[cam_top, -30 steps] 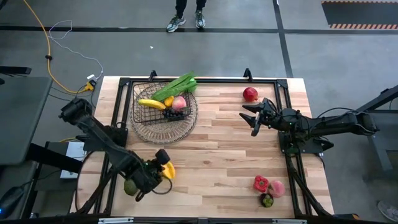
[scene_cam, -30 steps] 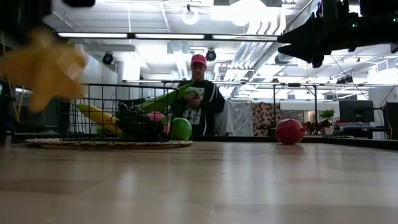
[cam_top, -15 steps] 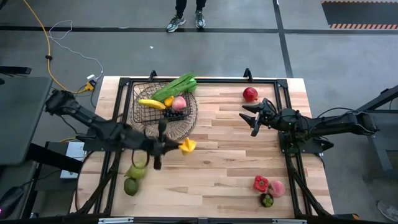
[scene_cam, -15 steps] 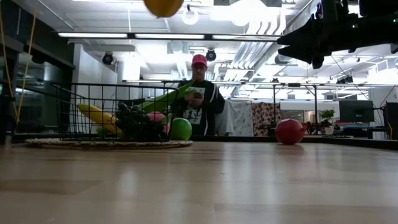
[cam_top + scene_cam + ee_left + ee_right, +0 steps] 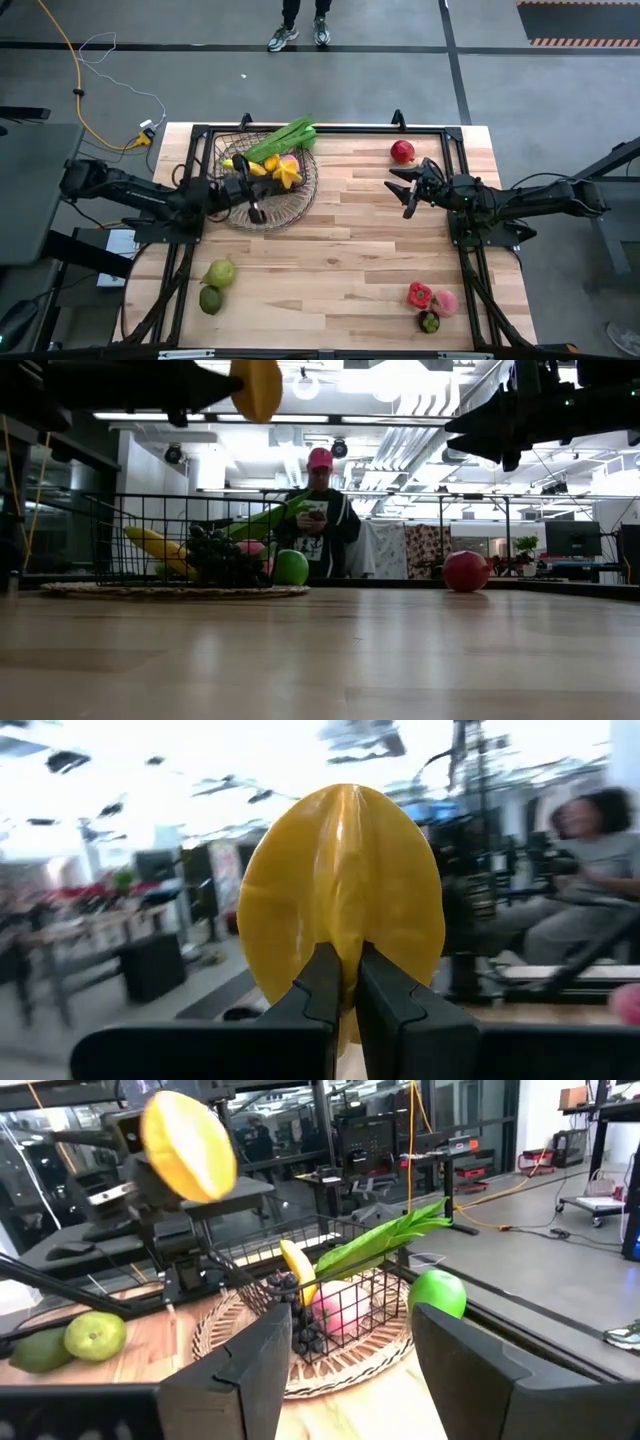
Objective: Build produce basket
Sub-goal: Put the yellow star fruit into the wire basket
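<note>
The dark wire basket (image 5: pixel 238 214) stands at the table's far left and also shows in the low view (image 5: pixel 110 545) and the right wrist view (image 5: pixel 350 1342). It holds a banana (image 5: pixel 236 165), a pink fruit (image 5: pixel 291 160), dark grapes (image 5: pixel 215 550) and a leafy green stalk (image 5: pixel 285 137); a green apple lies beside it. My left gripper (image 5: pixel 272 179) is shut on a yellow star fruit (image 5: pixel 289 174) above the basket. My right gripper (image 5: pixel 405 190) is open and empty near a red fruit (image 5: pixel 402 151). My left gripper pinches one thin ridge of the star fruit (image 5: pixel 343 942) between its two fingers (image 5: pixel 322 982). The fingers lie about level and come from the table's left side. The fruit (image 5: pixel 257 388) is lifted clear, high above the basket.
Two green fruits (image 5: pixel 219 272) (image 5: pixel 210 299) lie at the near left. A red pepper (image 5: pixel 419 294), a pink fruit (image 5: pixel 445 302) and a dark purple fruit (image 5: pixel 428 322) lie at the near right. A person (image 5: pixel 318 520) stands beyond the far edge.
My left gripper has swung from the near left corner up and toward the far edge, carrying the star fruit to a spot over the basket. The two green fruits it stood above now show on the table.
</note>
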{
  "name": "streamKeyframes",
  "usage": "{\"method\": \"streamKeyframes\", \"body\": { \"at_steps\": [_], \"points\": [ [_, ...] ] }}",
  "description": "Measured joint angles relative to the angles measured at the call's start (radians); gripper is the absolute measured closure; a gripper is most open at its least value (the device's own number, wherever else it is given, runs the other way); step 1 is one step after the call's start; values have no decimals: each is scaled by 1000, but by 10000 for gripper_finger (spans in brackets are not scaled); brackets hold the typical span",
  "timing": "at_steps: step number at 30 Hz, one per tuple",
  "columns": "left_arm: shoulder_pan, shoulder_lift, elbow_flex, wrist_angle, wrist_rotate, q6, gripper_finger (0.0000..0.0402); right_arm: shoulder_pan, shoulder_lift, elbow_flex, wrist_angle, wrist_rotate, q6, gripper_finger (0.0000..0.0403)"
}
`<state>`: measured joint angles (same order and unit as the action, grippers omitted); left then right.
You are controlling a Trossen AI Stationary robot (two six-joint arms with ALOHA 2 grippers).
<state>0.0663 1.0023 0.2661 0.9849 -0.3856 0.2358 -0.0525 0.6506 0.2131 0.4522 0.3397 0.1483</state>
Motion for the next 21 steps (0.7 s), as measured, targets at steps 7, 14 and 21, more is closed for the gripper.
{"method": "streamKeyframes", "body": {
  "at_steps": [7,14,21],
  "points": [
    [7,-38,1,-55,-253,-24,397,0,0,0,-12,0,9,203],
    [-30,-200,128,-666,-416,-188,397,0,0,0,-53,-1,36,203],
    [-16,-272,320,-1296,-402,-497,397,0,0,0,-53,-1,36,203]
  ]
}}
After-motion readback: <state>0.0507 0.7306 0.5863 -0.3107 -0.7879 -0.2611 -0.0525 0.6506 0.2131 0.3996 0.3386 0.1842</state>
